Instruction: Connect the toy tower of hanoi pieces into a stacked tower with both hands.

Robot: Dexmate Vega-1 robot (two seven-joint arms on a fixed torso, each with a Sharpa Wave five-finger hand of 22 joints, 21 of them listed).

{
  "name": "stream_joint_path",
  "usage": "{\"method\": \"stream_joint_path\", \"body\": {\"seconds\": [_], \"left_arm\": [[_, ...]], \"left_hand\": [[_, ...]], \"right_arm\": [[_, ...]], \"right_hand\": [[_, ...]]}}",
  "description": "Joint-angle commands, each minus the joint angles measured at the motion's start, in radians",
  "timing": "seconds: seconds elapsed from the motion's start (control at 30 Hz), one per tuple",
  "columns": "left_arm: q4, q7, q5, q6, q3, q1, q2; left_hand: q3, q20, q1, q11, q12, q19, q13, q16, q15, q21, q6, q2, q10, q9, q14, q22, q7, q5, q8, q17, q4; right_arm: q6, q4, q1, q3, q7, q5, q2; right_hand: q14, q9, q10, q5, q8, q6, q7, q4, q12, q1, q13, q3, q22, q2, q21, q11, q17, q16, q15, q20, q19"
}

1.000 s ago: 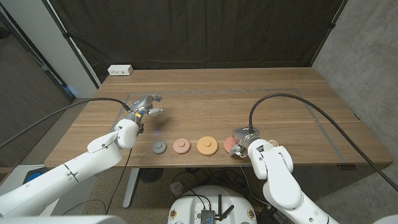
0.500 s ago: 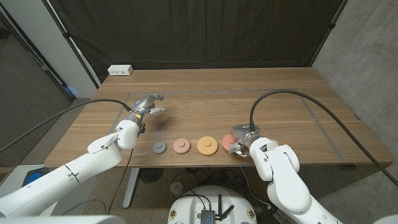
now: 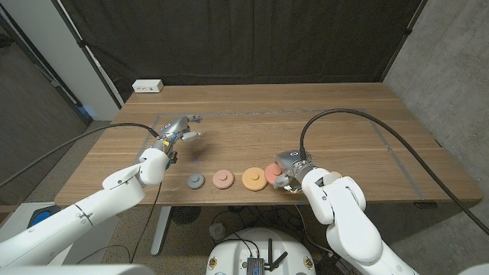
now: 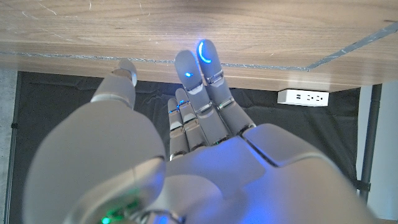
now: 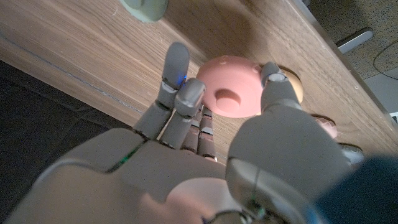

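Note:
Near the table's front edge lie a grey disc (image 3: pixel 196 181), a salmon disc (image 3: pixel 222 179) and an orange disc (image 3: pixel 254 179) in a row. My right hand (image 3: pixel 294 174) pinches a red-pink disc (image 3: pixel 273 169) between thumb and fingers, at the orange disc's right edge. In the right wrist view the red-pink disc (image 5: pixel 231 93) sits in my right hand (image 5: pixel 205 143), the orange disc (image 5: pixel 293 86) just behind the thumb. A pale disc (image 5: pixel 144 7) lies on the hand's other side. My left hand (image 3: pixel 181 131) hovers behind the row, fingers apart, holding nothing; its fingers (image 4: pixel 199 81) reach over the wood.
A white power strip (image 3: pixel 147 86) lies at the table's back left corner. Grey tape lines (image 3: pixel 367 114) mark a rectangle on the wooden table (image 3: pixel 306 114). Black cables run from both arms.
My right hand has carried the red-pink disc left, up against the orange disc. The left hand has barely shifted.

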Motion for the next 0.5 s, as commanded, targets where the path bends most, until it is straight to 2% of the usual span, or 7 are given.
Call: {"method": "stream_joint_path", "body": {"seconds": [0.03, 0.23, 0.5], "left_arm": [[0.038, -0.001, -0.016, -0.078, -0.021, 0.01, 0.006], [0.044, 0.005, -0.012, -0.089, -0.025, 0.012, 0.002], [0.024, 0.008, 0.017, -0.053, -0.021, 0.015, 0.002]], "left_hand": [[-0.001, -0.13, 0.004, 0.003, 0.002, -0.004, 0.005, 0.005, -0.066, 0.008, 0.005, -0.001, 0.004, 0.002, -0.001, -0.002, 0.0, 0.005, 0.0, 0.002, 0.002], [-0.002, -0.13, 0.001, 0.002, 0.003, -0.005, 0.005, 0.003, -0.066, 0.012, 0.007, -0.002, 0.008, 0.002, -0.003, -0.009, 0.0, 0.005, 0.0, -0.002, 0.003], [-0.001, -0.131, 0.0, 0.002, 0.001, -0.007, 0.005, 0.006, -0.066, 0.019, 0.007, -0.002, 0.006, 0.002, -0.002, -0.013, 0.002, 0.005, 0.0, -0.001, 0.003]], "right_arm": [[0.033, 0.019, 0.027, -0.042, -0.016, -0.006, 0.031], [0.048, 0.033, 0.054, -0.045, -0.007, 0.03, 0.037], [0.044, 0.066, 0.091, -0.06, -0.029, 0.083, 0.047]], "right_hand": [[0.014, 0.004, 0.148, 0.008, 0.007, 0.147, -0.13, 0.048, -0.001, -0.005, 0.042, 0.062, 0.001, 0.057, 0.003, -0.136, 0.005, 0.006, -0.028, -0.082, 0.01], [0.017, 0.004, 0.149, 0.013, 0.007, 0.148, -0.13, 0.047, -0.004, -0.008, 0.045, 0.066, 0.001, 0.055, 0.005, -0.135, 0.005, 0.007, -0.028, -0.082, 0.012], [0.02, 0.003, 0.152, 0.018, 0.006, 0.15, -0.129, 0.047, -0.007, -0.012, 0.048, 0.073, 0.0, 0.054, 0.005, -0.135, 0.005, 0.008, -0.028, -0.082, 0.014]]}}
